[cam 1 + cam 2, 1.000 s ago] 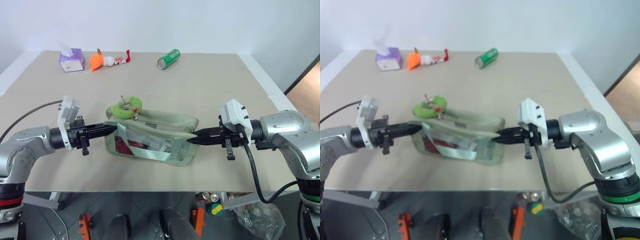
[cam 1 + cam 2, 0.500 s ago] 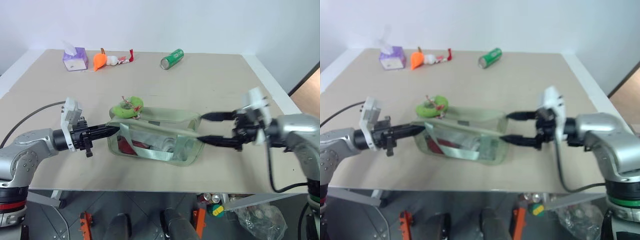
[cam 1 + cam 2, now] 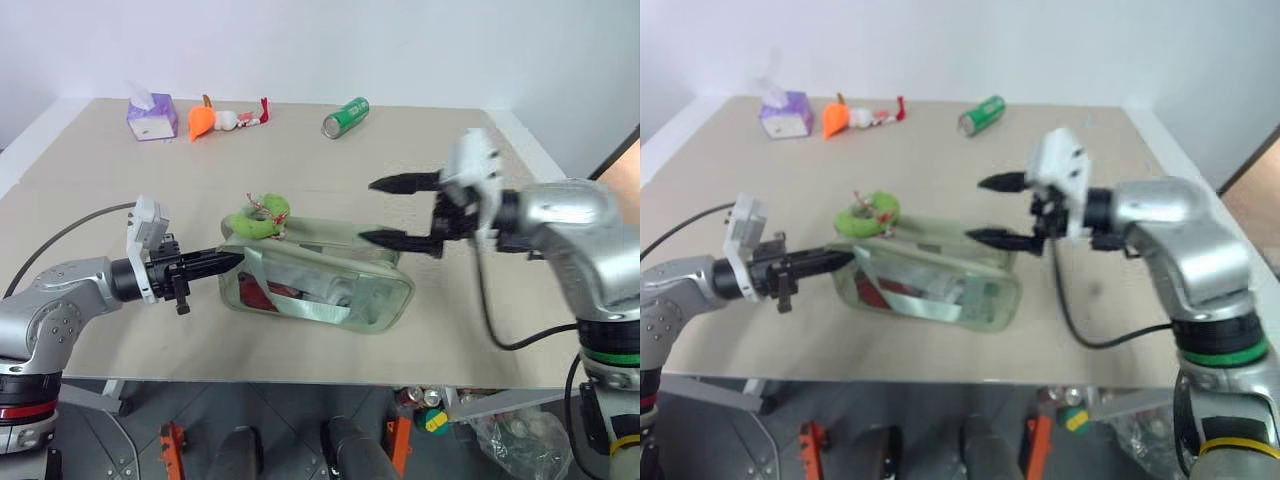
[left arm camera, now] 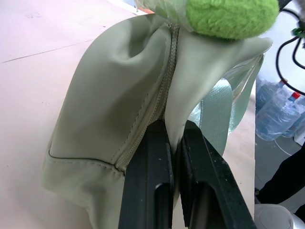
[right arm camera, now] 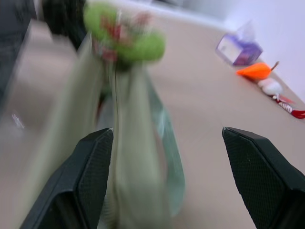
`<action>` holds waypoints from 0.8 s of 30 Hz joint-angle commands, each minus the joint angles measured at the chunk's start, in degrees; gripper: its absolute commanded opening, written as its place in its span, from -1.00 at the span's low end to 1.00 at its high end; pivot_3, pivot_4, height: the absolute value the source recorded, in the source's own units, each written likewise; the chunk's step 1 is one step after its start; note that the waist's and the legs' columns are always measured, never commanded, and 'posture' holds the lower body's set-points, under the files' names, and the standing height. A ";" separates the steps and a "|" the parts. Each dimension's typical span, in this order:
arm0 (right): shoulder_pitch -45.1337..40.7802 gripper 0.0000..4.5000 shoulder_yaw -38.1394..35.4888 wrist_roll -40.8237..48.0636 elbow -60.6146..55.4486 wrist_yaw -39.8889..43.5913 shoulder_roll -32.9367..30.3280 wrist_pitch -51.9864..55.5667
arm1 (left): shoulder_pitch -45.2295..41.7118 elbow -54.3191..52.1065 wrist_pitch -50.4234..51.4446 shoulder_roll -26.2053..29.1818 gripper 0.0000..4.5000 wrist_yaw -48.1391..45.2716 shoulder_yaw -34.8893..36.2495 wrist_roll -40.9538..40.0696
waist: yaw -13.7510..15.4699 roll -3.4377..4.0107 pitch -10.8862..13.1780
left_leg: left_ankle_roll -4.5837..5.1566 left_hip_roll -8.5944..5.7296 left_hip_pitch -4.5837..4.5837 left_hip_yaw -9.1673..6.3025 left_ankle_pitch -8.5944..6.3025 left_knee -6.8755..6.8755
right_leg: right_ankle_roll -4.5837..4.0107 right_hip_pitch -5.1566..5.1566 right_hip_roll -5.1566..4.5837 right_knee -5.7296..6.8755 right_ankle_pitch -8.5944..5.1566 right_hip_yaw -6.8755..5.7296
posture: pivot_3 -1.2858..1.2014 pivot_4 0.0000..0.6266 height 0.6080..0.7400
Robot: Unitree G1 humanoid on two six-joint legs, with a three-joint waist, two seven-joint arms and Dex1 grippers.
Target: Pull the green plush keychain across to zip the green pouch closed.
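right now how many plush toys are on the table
2: the green keychain lying on the pouch's left end, and an orange carrot toy at the far edge beside the tissue box.

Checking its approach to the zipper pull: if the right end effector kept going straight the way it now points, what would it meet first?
Probably the green plush keychain at the far end of the green pouch. The open right end effector looks along the pouch's top, and its lower finger may brush the fabric first; depth is unclear.

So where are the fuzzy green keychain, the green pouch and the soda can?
green plush keychain [image 3: 259,217], left eye view, its fuzzy curved body.
green pouch [image 3: 385,300], left eye view, its clear side panel.
soda can [image 3: 344,116], left eye view, its green side.
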 commanded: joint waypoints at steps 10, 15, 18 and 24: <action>-11.23 0.67 4.65 -11.43 7.10 5.05 7.67 -20.36 | 2.28 -3.76 0.19 -0.37 -1.00 1.88 1.44 -1.87 | 0.06 0.00 0.00 | 0.00 0.02 -0.08 -0.19 -0.01 0.01 | -0.06 0.00 -0.01 0.00 -0.02 -0.23 | 0.03 -0.52 1.00; -12.34 0.67 6.76 -12.90 7.38 7.45 10.23 -23.09 | 2.63 -3.95 -0.02 -0.38 -1.00 2.30 1.64 -2.14 | 0.09 0.00 0.00 | 0.00 0.02 -0.07 -0.27 -0.01 0.05 | -0.07 0.06 -0.04 -0.01 -0.02 -0.33 | 0.03 -0.52 1.00; -12.74 0.67 7.61 -14.16 8.47 7.82 11.75 -24.76 | 2.57 -3.88 -0.19 -0.54 -1.00 2.62 1.61 -2.22 | 0.10 0.00 0.00 | 0.00 0.02 -0.07 -0.28 0.00 0.05 | -0.09 0.05 -0.04 0.00 0.00 -0.37 | 0.03 -0.52 1.00; -13.82 0.67 9.13 -16.75 12.86 7.40 15.72 -28.44 | 2.82 -4.37 -0.23 -1.06 -1.00 3.05 1.80 -2.60 | 0.10 0.00 0.00 | -0.01 0.02 -0.07 -0.32 0.00 0.07 | -0.11 0.07 -0.05 0.01 0.00 -0.43 | 0.03 -0.52 1.00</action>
